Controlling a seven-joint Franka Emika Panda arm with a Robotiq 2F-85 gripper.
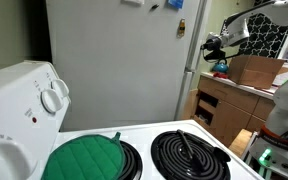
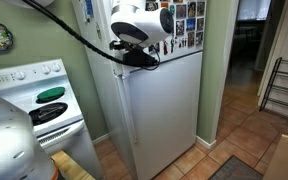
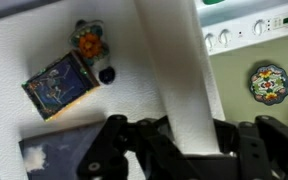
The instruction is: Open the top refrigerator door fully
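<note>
The top refrigerator door (image 3: pixel 179 60) is a white slab whose handle runs up the wrist view between my fingers. My gripper (image 3: pixel 189 126) is shut on that handle, with one black finger on each side. In both exterior views the gripper (image 1: pixel 212 45) (image 2: pixel 136 58) sits at the door's free edge, high on the fridge. The door shows as a narrow white strip (image 1: pixel 191 60) in one exterior view, and as the magnet-covered upper front (image 2: pixel 189 40) in the other. The lower door (image 2: pixel 169 110) is shut. How far the top door stands open is unclear.
The fridge side panel (image 1: pixel 114 60) faces a white stove (image 2: pixel 44 95) with a green pot holder (image 1: pixel 84 160) and a coil burner (image 1: pixel 189 155). A wooden cabinet with a cardboard box (image 1: pixel 254 70) stands opposite. Magnets (image 3: pixel 59 85) cover the door front. A decorative plate (image 3: pixel 267 82) hangs on the green wall.
</note>
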